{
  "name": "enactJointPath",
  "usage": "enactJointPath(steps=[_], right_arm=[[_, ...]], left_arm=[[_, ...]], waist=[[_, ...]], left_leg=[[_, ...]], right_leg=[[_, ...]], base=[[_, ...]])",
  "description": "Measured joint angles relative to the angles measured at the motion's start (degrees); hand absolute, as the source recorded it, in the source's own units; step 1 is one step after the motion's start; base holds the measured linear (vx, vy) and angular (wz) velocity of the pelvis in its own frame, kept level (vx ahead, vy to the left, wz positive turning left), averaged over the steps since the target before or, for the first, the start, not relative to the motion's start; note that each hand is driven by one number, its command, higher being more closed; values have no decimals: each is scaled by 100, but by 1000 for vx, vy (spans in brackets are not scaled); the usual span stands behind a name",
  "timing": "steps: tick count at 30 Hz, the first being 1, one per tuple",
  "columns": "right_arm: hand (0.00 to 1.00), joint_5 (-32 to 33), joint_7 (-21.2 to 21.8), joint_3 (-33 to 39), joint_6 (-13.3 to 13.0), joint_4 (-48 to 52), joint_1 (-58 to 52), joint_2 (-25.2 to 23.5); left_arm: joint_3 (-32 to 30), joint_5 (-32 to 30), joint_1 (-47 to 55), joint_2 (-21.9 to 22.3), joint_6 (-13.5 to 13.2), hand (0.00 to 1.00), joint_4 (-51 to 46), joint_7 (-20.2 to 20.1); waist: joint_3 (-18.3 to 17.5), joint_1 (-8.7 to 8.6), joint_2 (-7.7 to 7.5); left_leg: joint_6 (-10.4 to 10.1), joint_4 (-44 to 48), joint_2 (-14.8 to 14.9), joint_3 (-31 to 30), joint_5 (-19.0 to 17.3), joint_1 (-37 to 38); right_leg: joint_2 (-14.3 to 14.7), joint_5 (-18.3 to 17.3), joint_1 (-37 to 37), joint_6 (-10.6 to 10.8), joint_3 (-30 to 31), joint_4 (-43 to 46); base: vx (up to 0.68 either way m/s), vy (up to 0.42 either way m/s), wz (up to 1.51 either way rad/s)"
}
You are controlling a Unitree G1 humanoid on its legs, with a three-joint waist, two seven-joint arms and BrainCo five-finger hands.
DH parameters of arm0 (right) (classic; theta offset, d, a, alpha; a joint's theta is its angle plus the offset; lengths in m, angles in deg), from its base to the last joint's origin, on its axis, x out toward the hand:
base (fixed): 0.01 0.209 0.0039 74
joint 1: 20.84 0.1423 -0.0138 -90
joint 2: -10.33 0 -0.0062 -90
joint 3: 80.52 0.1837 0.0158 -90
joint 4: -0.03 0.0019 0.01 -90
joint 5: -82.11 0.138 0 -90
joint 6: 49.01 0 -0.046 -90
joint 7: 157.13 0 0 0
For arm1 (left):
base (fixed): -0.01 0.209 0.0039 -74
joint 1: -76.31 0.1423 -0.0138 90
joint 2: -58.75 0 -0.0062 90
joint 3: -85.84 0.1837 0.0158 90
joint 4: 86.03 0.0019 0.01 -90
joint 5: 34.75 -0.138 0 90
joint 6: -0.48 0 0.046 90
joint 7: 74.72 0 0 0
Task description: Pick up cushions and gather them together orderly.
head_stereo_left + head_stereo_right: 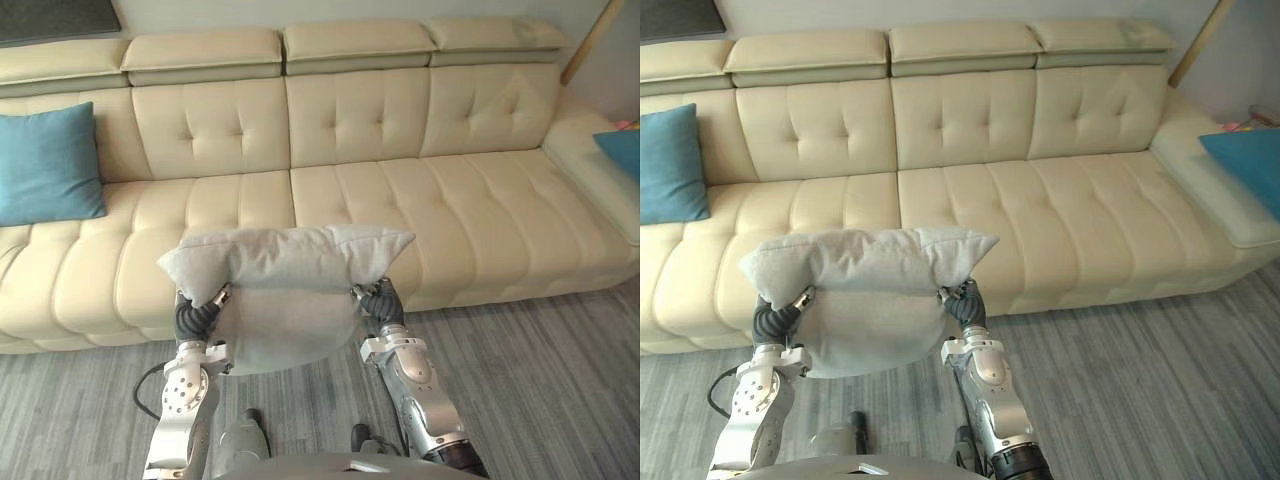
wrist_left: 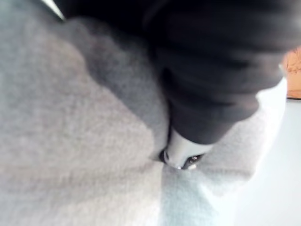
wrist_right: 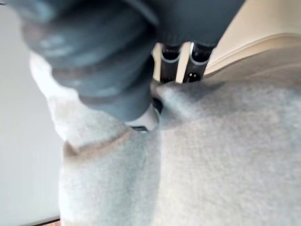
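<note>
1. A cream, button-tufted sofa [image 1: 340, 190] runs the width of the room beyond both hands. Its front seat edge lies just past them, and the backrest and headrests stand farther off.
2. Grey striped carpet [image 1: 540, 370] covers the floor beneath the hands and out to either side.
3. The left hand [image 1: 196, 318] and the right hand [image 1: 379, 300] carry a grey cushion [image 1: 285, 285] between them, raised above the carpet in front of the seat edge. Its upper edge flops over above both hands and its body hangs between them.
4. In the left wrist view one fingertip [image 2: 181, 157] digs into the grey cloth, so this hand is clamped on the cushion's side.
5. In the right wrist view the fingers [image 3: 181, 59] sit on one face and the thumb [image 3: 143, 120] presses the other, pinching the cushion's edge.
6. A teal cushion [image 1: 45, 165] leans on the backrest well off beyond the left hand's outer side.
7. A second teal cushion [image 1: 1250, 160] lies on the sofa's arm, well apart from the right hand on its outer side.
8. A wide stretch of seat lies between the two teal cushions, straight beyond the hands.
9. A wooden pole [image 1: 590, 40] leans by the wall past the sofa's far corner, on the right hand's side.
</note>
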Motion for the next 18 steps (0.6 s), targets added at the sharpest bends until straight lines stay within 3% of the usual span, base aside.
enactJointPath(steps=[2,6,12,14,17,18], right_arm=[[100,-2,0,105,5,0,5,-2],[100,-5,0,187,6,0,13,-3],[100,0,2,192,5,-33,27,2],[100,1,15,170,-3,-224,61,1],[100,16,56,152,-4,-423,88,-44],[100,39,91,154,-3,-519,187,-82]], left_arm=[[77,-5,-5,-3,0,100,25,-31],[109,-6,6,1,9,100,78,-128],[92,-13,5,13,15,100,77,-163],[91,-17,-1,1,22,100,77,-162],[82,-23,-10,-70,26,100,75,-161],[37,-21,-34,-127,26,100,77,-155]], waist=[[-15,-3,5],[-88,-25,-79],[-138,-85,-258],[-132,-132,-263],[-106,-167,-298],[46,-174,-239]], left_leg=[[-5,-458,-29,102,277,106],[-38,-603,-21,386,306,269],[2,-326,-69,665,-103,408],[30,-283,-41,687,-230,501],[92,-420,-38,678,-265,625],[166,-552,-15,659,-217,710]], right_leg=[[2,120,-78,-17,17,-138],[2,193,-144,38,230,-209],[-89,62,-364,89,447,415],[-111,80,-616,-29,107,1102],[-123,253,-726,-261,21,1398],[-89,202,-981,-379,25,1771]], base=[[2,-32,-8],[22,-3,-32],[46,19,-33],[27,40,-17],[6,73,-1],[-18,41,9]])
